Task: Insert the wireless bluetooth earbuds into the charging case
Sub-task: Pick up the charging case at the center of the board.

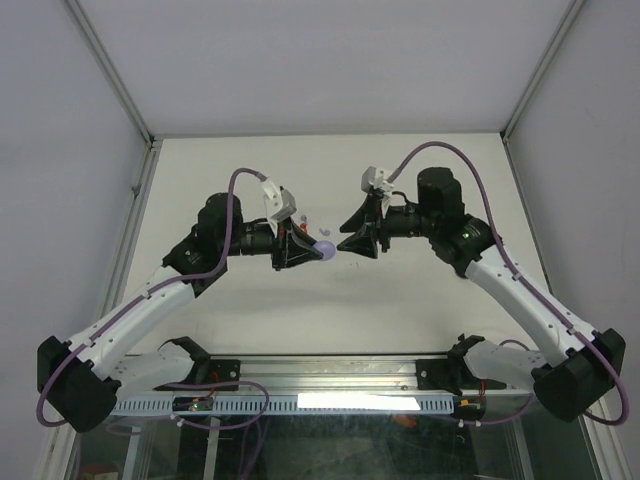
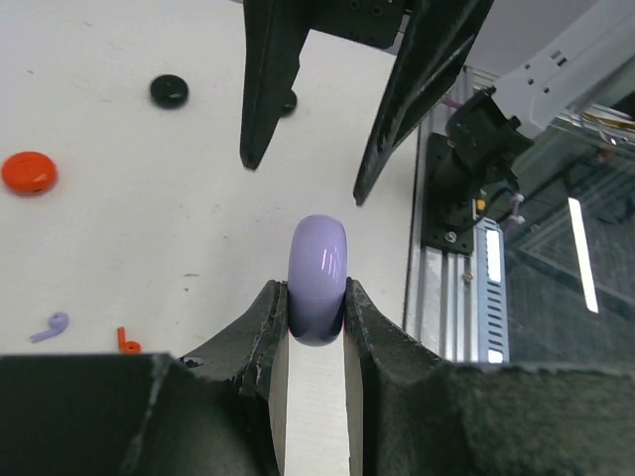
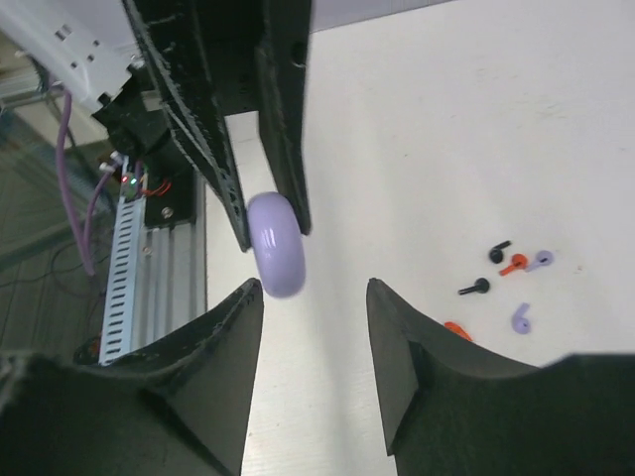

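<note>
Left gripper (image 2: 317,302), clamped edge-on around the lavender case (image 2: 317,260), could drop it if the parted right gripper (image 3: 315,290) knocks it.

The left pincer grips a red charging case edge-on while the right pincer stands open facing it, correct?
No: the charging case in the left pincer is lavender, not red, as the left wrist view shows; the rest holds.

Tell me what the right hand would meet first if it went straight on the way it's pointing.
Most likely the lavender case, pinched in the left hand just ahead of the open right hand. It sits slightly off-centre, so one finger may touch first.
</note>
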`<state>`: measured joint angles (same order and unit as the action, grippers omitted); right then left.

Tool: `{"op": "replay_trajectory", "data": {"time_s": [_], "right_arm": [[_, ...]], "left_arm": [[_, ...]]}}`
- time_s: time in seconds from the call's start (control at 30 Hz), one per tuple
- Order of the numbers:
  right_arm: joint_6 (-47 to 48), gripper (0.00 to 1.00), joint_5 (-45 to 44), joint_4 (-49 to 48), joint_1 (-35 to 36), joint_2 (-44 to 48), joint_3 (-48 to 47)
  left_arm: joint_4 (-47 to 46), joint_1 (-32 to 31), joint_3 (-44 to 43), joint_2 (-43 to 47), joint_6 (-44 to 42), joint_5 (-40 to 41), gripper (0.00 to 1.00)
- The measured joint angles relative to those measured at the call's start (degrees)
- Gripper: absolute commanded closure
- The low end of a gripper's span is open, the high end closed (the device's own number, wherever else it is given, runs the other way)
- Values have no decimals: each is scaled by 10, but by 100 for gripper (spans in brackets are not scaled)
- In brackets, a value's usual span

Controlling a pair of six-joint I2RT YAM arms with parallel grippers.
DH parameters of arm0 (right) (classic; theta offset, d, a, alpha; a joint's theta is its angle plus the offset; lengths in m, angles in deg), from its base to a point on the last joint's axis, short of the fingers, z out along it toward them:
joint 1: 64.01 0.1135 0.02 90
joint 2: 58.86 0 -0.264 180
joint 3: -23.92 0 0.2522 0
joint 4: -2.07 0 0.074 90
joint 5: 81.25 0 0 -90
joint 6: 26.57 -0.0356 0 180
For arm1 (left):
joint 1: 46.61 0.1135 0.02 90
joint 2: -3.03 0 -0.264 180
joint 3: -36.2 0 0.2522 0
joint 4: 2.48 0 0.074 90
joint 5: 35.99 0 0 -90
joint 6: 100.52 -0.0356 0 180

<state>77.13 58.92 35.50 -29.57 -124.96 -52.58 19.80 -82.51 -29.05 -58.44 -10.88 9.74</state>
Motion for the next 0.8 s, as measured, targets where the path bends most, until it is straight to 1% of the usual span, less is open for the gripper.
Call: {"op": "replay_trajectory", "data": {"time_s": [0.13,0.23,0.37,0.53,0.63,0.8], "right_arm": [[-47,49,0,-95,-30,38,59],[-78,48,1,-175,-30,48,104],[-123,46,-3,-290,-30,51,168],[-169,46,-11,-413,-16,51,224],[-187,48,-12,-470,-5,51,235],[-222,53,1,-557,3,47,242]], "left_arm": [[-73,0,51,44,43,49,100],[-142,0,87,68,75,83,100],[-230,0,122,81,113,106,100],[-341,0,148,73,151,110,100],[-401,0,160,63,176,107,100],[-464,0,161,44,201,92,100]]}}
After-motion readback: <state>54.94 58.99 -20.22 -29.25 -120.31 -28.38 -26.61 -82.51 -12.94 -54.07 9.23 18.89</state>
